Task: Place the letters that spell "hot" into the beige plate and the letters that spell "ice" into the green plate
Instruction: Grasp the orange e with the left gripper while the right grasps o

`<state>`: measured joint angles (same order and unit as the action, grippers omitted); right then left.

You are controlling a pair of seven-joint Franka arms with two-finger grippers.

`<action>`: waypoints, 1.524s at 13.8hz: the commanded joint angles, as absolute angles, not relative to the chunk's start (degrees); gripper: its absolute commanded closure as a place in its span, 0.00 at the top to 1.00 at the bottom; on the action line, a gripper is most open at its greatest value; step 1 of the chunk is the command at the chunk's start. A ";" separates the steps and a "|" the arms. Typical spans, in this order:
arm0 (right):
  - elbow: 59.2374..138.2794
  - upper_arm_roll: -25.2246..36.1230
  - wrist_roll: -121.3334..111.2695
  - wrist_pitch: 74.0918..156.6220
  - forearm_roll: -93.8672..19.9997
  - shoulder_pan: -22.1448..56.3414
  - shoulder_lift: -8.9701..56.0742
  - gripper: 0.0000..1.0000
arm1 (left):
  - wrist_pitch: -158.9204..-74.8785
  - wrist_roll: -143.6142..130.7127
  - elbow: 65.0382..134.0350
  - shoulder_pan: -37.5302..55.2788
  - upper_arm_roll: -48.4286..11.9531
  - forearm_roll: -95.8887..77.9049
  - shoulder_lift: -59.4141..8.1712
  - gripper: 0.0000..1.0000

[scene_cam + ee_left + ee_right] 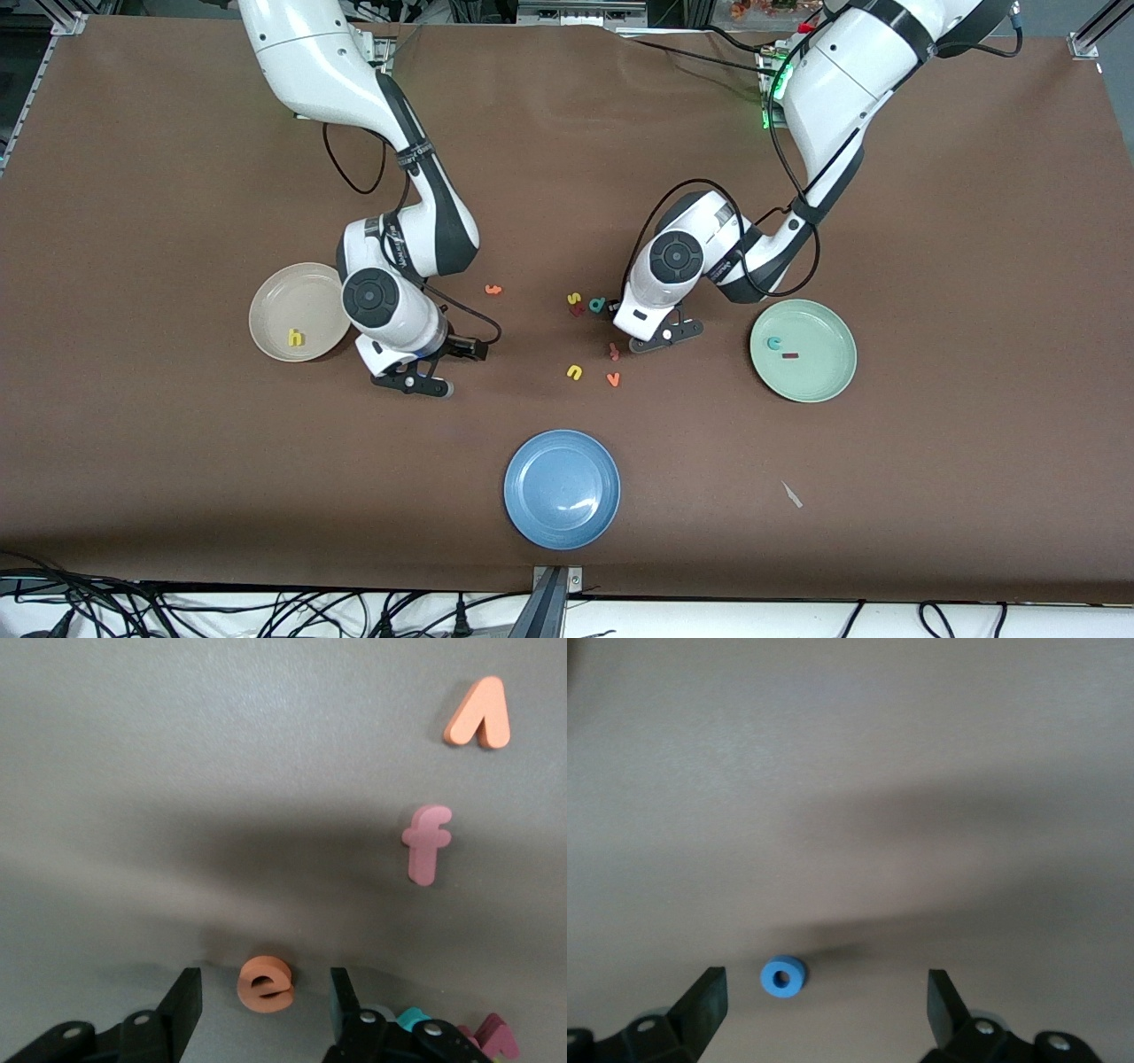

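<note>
While bent low over the table, both arms, fingers spread: left gripper (264, 992) around orange e (265, 984), right gripper (824, 997) around blue o (783, 977).

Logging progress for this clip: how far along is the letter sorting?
Done: yellow h in the beige plate; teal c and maroon i in the green plate. In hand: left gripper straddles the orange e, right gripper the blue o. Left: the other letters on the table.
</note>
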<state>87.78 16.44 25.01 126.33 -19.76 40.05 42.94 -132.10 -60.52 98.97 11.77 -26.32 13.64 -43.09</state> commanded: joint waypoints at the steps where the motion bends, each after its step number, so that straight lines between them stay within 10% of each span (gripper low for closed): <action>1: 83.94 15.56 25.14 124.72 -19.25 40.08 45.35 1.00 | -132.80 -62.05 99.58 12.22 -26.28 15.64 -43.24 0.56; 8: 83.76 14.33 26.19 125.33 -19.51 40.95 47.99 0.97 | -133.85 -61.96 100.11 12.22 -26.28 15.64 -43.50 0.46; 12: 83.76 14.33 25.75 125.42 -19.51 40.96 48.43 0.86 | -133.68 -60.91 100.37 11.34 -26.37 15.64 -43.24 0.03; 21: 83.76 14.24 25.40 125.51 -19.69 40.96 49.13 0.54 | -123.68 -45.47 98.88 5.20 -26.54 15.64 -38.42 0.04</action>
<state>85.95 14.29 25.06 126.25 -19.74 40.87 47.63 -126.90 -50.35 98.26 7.18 -26.27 14.46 -41.34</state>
